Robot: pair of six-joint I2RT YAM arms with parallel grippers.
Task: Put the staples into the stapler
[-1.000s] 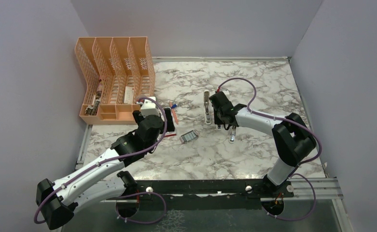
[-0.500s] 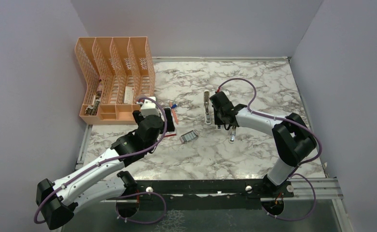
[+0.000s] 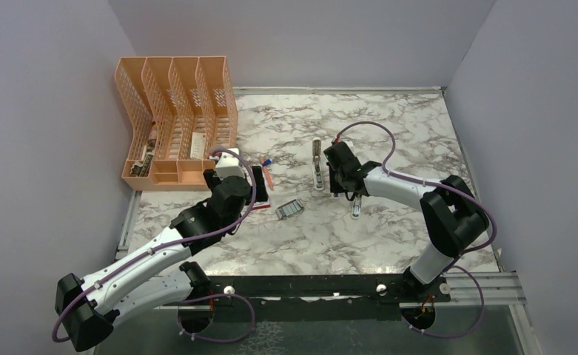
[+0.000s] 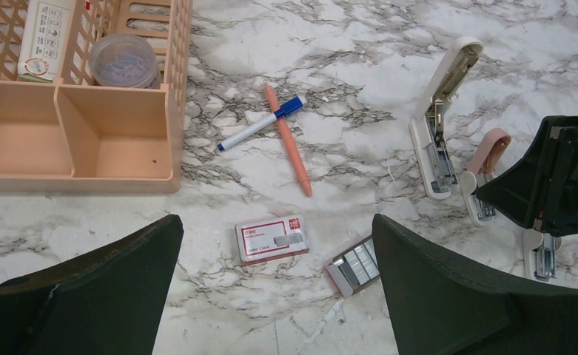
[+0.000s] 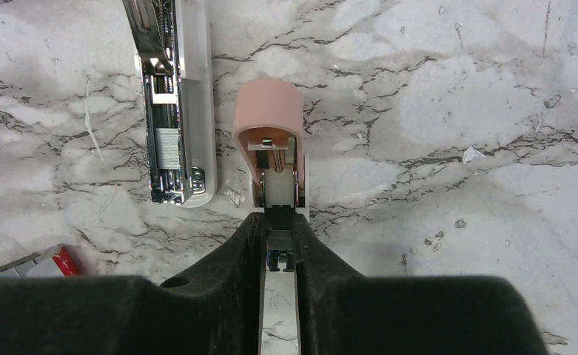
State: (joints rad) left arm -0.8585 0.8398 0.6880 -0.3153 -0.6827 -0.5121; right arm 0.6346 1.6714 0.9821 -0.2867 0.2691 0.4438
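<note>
Since the earlier frames the right end effector [image 5: 278, 218] has shifted slightly towards the right and its cable loop has changed shape. The left arm and every loose item lie as before.

On the tabletop [image 4: 345, 44] there are three staplers, two pens, one staple box, one block of staples and one orange organiser [image 4: 115, 159]. The pens, an orange pen [image 4: 289, 142] and a white pen with a blue cap [image 4: 260, 128], lie crossed.

The stapler [image 4: 439, 122], white and lying hinged open with its silver channel upward, sits just beside the pink stapler [image 5: 268, 118]. It is to the left of the right end effector and apart from it. That end effector's fingers are pressed together on the pink stapler's narrow base.

The staples [image 4: 355, 263] lie loose beside the red-and-white box [image 4: 271, 238], between the two arms. They are below the left end effector [image 4: 274, 222], whose fingers are spread wide and hold nothing.
</note>
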